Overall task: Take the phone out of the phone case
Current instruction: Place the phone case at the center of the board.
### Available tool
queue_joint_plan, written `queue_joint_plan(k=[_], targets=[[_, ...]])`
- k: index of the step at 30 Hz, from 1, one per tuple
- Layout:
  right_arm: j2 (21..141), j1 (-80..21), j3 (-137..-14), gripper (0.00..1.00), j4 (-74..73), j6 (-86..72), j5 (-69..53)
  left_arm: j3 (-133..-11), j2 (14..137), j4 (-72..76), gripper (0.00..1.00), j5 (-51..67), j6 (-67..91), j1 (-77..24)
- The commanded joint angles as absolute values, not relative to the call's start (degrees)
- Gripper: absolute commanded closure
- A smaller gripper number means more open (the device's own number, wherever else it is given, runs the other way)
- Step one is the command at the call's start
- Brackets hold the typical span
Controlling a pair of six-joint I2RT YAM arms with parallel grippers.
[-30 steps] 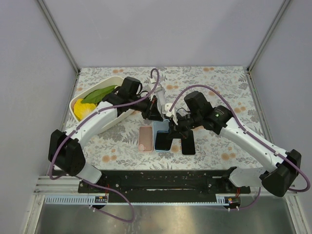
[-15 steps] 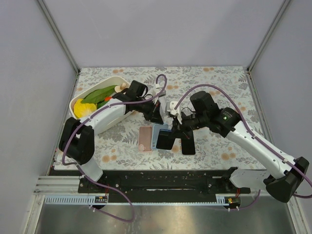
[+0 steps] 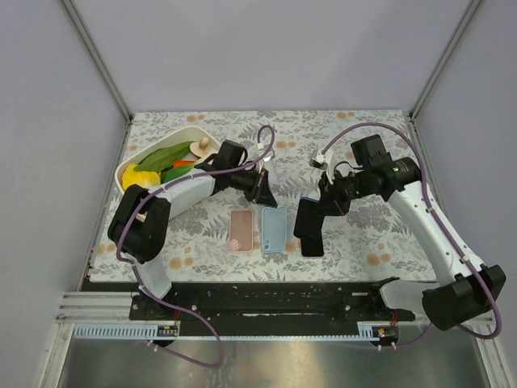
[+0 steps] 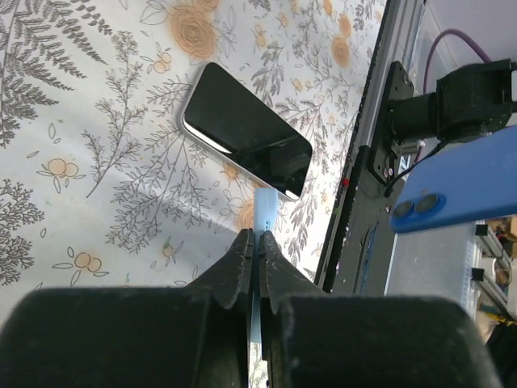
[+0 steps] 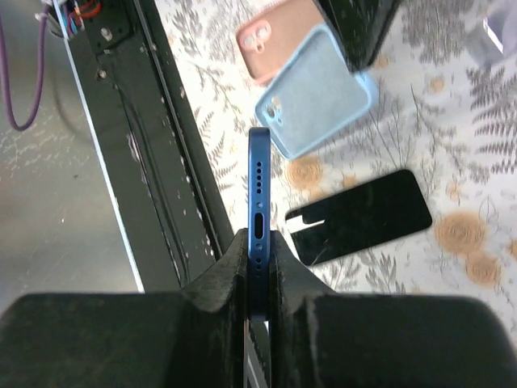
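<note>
Blue and thin, the phone (image 5: 258,190) is clamped by its edge between the two fingers of the right gripper (image 5: 257,238). In the right wrist view its port end faces the camera. In the top view it hangs a little right of the centre of the frame, lifted above the flowered table (image 3: 363,129) and fully outside its cover.

The light blue phone case (image 3: 273,230) lies flat on the table near the centre, with its open side upward and the camera hole visible. The left gripper (image 4: 257,238) is pressed closed, and in the left wrist view a thin light blue strip, the edge of the case, is pinched between its fingers. This grip is at the upper end of the case in the top view.

Just beside the case, on its left in the frame, lies a pink case or phone (image 3: 241,229); I cannot tell which. Lower right of the case, under the held phone, a black phone (image 4: 246,141) lies flat with the screen up. A white bin (image 3: 188,128) with yellow and green things stands at the upper left of the table.
</note>
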State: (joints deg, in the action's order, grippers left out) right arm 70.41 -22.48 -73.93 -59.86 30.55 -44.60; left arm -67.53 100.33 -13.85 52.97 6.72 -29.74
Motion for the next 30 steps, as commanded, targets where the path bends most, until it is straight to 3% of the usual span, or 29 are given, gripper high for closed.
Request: queue_joint_plan(k=[1, 12, 22, 30], targets=[[74.08, -16.36, -77.26, 1.00, -72.31, 40.68, -48.43, -67.06, 103.18, -4.93, 1.00, 55.46, 12.04, -29.09], [88.84, -3.61, -78.57, 1.00, -84.28, 55.80, -46.85, -68.91, 108.01, -8.78, 0.97, 50.37, 7.04, -29.00], [97.55, -0.53, -78.57, 1.00, -79.63, 56.78, -42.98, -72.77, 111.18, -13.62, 0.79, 46.06, 2.55, -29.09], [101.86, -0.35, -79.28, 1.00, -79.54, 57.66, -39.82, -74.97, 112.06, -15.91, 0.53, 43.60, 0.70, -29.09]])
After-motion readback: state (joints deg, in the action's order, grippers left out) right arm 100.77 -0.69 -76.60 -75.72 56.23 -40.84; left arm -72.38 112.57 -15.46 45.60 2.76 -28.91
